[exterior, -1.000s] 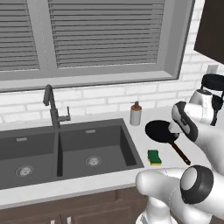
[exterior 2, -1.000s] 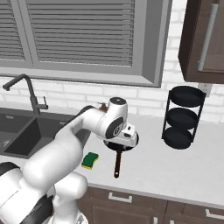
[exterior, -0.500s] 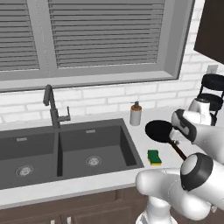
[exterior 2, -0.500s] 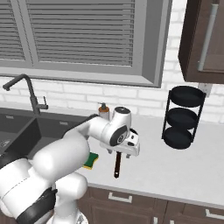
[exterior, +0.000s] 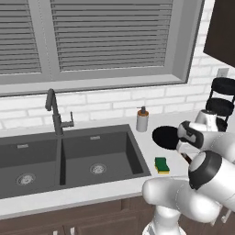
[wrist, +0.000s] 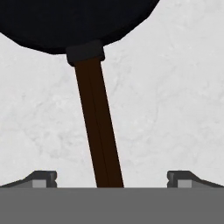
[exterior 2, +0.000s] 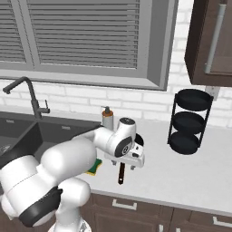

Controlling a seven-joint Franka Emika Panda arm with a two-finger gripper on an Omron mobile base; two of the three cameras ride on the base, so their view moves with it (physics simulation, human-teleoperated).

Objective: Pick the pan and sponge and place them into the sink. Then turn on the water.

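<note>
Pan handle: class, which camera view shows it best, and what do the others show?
The hand view: the pan handle runs unobstructed between the open fingers. The right base view shows its lower end below the gripper; the left base view shows a sliver beside the arm.

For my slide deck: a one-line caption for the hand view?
Open hand poised above the round black frying pan's dark brown handle.

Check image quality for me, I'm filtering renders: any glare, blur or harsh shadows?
Left base view: flat even light, soft, no glare on the sink. Right base view: slightly soft, no hard shadows. Hand view: sharp pan handle, marbled counter, no cast shadow.
</note>
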